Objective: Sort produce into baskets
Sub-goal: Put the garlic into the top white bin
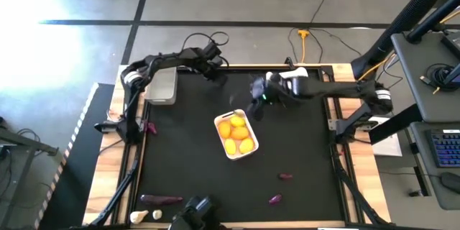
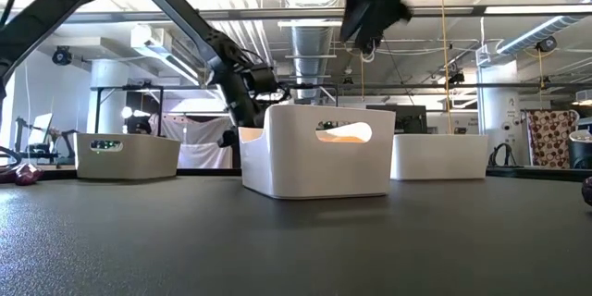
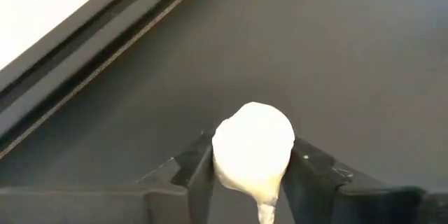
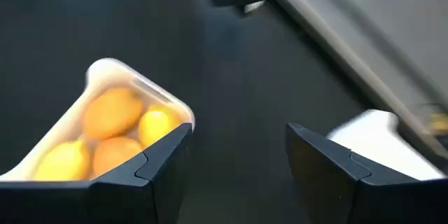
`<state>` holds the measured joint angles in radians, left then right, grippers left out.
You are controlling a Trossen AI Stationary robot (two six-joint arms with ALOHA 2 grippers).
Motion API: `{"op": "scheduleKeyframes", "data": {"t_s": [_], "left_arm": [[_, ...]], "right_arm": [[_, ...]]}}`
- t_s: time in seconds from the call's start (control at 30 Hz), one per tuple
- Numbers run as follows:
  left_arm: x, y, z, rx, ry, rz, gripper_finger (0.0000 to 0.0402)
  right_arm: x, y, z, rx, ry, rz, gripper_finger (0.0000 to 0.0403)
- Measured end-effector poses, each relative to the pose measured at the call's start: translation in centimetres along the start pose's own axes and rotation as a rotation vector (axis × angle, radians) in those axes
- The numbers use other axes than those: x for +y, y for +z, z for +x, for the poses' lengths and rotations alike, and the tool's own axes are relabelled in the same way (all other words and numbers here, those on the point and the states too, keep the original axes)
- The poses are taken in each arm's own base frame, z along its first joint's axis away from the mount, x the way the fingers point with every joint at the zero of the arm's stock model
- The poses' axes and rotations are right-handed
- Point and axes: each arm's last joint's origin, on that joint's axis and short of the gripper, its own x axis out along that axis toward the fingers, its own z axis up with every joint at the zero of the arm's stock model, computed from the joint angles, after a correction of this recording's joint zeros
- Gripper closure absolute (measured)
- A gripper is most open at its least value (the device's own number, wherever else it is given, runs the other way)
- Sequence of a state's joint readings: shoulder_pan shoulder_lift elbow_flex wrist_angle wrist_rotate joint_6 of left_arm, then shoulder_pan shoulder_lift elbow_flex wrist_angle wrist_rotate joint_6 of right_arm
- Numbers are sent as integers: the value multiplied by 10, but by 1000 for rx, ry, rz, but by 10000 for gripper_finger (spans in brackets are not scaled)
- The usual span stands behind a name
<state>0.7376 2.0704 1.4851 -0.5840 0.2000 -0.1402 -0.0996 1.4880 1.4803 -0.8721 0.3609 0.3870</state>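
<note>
We are carrying a garlic (image 3: 252, 147) in the left pincer (image 3: 246, 164) at eleven o'clock; next, reaching a basket (image 1: 162, 86). The right pincer (image 4: 238, 157) is hanging open, empty.

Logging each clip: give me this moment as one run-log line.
left claw: around white garlic bulb, far table edge | right claw: open, empty, above fruit basket | eggplants unsorted

The white basket (image 1: 237, 136) of yellow and orange fruits (image 1: 238, 133) stands in the middle of the black mat (image 1: 187, 151), with open mat all round it. The right gripper (image 1: 253, 106) hangs just beside its far corner, blocking that approach. The grey basket (image 1: 162, 86) fills the far left corner, the left gripper (image 1: 213, 70) off to its right.
</note>
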Motion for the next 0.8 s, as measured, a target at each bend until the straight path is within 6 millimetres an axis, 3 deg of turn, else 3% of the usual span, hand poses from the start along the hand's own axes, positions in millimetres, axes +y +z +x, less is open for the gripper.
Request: {"op": "scheduleKeyframes", "data": {"t_s": [0.23, 0.33, 0.5, 0.8], "left_arm": [[-4, -8, 11, 20, -8, 8, 202], [-6, -11, 2, 26, -8, 6, 176], [-12, -13, -38, -47, -11, -1, 148], [-21, -45, -130, -283, 56, -20, 132]], "right_arm": [[-40, 11, 71, 133, 110, 15, 184], [-49, 11, 96, 184, 159, 2, 184], [-58, 10, 131, 201, 167, -84, 184], [-97, 13, 179, 155, 182, -56, 165]]}}
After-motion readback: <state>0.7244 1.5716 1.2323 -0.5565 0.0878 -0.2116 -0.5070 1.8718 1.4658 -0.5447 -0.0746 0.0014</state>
